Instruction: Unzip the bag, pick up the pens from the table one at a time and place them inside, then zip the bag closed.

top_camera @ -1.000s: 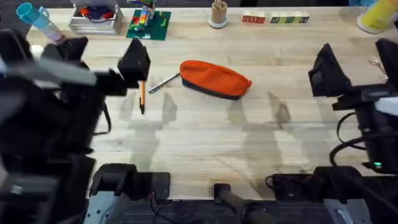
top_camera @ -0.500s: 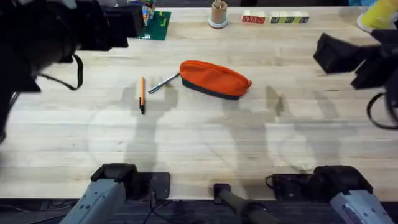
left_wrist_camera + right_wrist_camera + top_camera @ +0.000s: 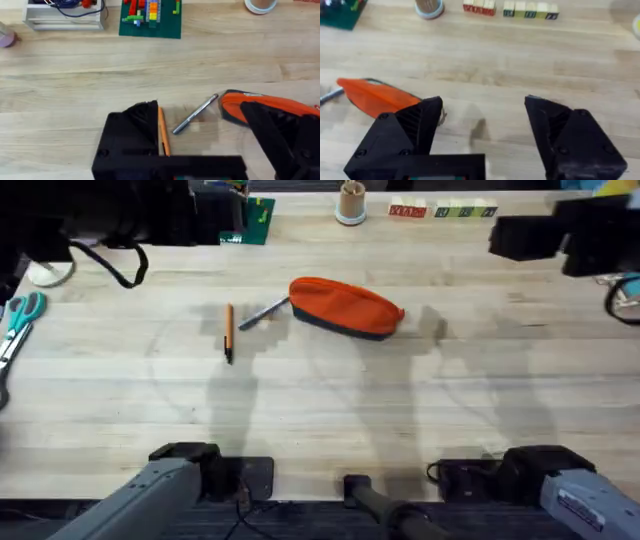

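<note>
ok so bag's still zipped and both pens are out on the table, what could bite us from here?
1. The silvery grey pen lies with one end right at the end of the bright orange fabric pouch; tugging the zipper could shift the pouch and roll it.
2. The thin orange pen with a black end lies flat on the pale wood table, so the open left end effector may slip off it.
3. Nothing pins the pouch, so it may slide rather than unzip.

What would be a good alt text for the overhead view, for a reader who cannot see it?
An orange bag lies closed on a pale wooden table, with a grey pen touching its left end and an orange pen lying apart further left. Blue-handled scissors rest at the table's left edge.
</note>
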Available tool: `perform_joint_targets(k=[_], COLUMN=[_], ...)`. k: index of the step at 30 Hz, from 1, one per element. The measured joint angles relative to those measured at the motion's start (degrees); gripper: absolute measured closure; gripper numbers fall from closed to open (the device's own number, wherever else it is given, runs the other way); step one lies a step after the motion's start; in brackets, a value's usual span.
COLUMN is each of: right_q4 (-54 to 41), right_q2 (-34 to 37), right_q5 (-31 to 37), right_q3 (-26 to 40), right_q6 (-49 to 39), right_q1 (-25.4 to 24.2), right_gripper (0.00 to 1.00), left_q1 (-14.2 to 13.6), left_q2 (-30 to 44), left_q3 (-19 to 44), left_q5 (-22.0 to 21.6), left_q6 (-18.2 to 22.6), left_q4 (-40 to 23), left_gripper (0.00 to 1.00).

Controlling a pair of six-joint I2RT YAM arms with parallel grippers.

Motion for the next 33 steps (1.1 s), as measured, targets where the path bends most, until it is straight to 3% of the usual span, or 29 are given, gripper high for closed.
perform_joint_targets(k=[10,15,18,23,33], right_q4=[0.24,0.29,0.31,0.33,0.35], right_q2=[4.58,4.58,4.58,4.58,4.58], right_q5=[-0.17,-0.17,-0.17,-0.17,-0.17], right_q3=[0.07,0.07,0.09,0.09,0.09], right_q6=[0.00,0.00,0.00,0.00,0.00], right_q1=[1.28,1.28,1.28,1.28,1.28], right_gripper=[0.004,0.004,0.004,0.004,0.004], left_q1=[0.00,0.00,0.00,0.00,0.14], left_q2=[1.60,2.30,2.76,3.07,3.08], left_q3=[0.19,0.23,0.23,0.23,0.23], left_q5=[-0.02,-0.02,-0.01,2.62,18.08], left_q6=[0.00,0.06,2.22,10.33,34.85], left_q4=[-2.81,-1.15,-1.00,0.63,3.05], left_gripper=[0.009,0.008,0.008,0.008,0.010])
